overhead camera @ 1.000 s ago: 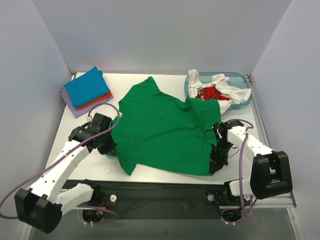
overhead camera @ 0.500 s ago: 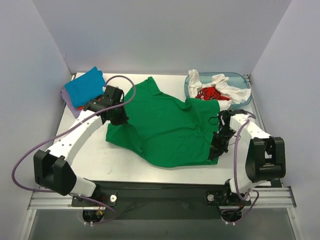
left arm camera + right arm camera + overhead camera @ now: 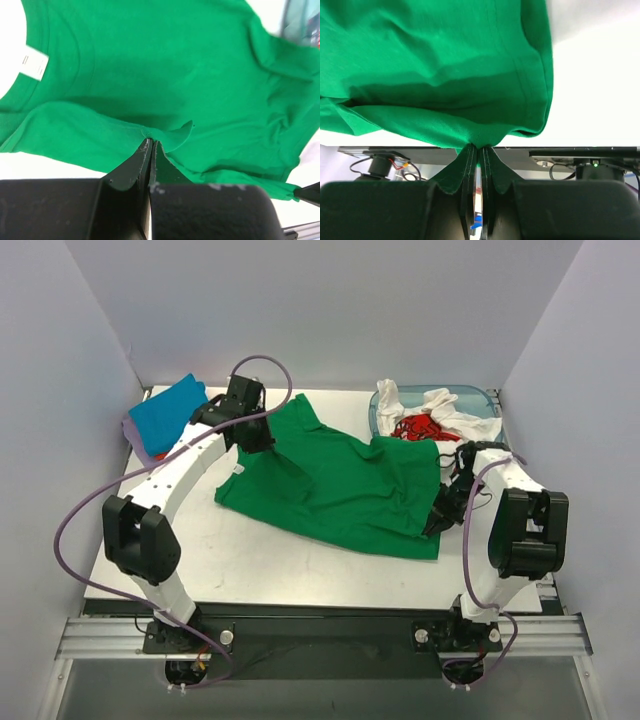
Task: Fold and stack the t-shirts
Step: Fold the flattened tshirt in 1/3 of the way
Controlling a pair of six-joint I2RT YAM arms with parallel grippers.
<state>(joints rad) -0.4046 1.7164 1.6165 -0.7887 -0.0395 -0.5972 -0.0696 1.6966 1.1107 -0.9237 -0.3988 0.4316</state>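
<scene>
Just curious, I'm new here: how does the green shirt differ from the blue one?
The green shirt lies loosely spread across the table, pinched by the left gripper and right gripper; the blue shirt sits folded atop a stack, untouched. Green covers far more table than blue. Both are plain cloth.

The white worktop [image 3: 200, 550] carries three things: a green t-shirt [image 3: 340, 490] spread rumpled across its middle, a folded stack [image 3: 165, 425] at the far left corner — lavender cloth lowest — and a translucent blue tub [image 3: 478, 447] at the far right corner.
</scene>
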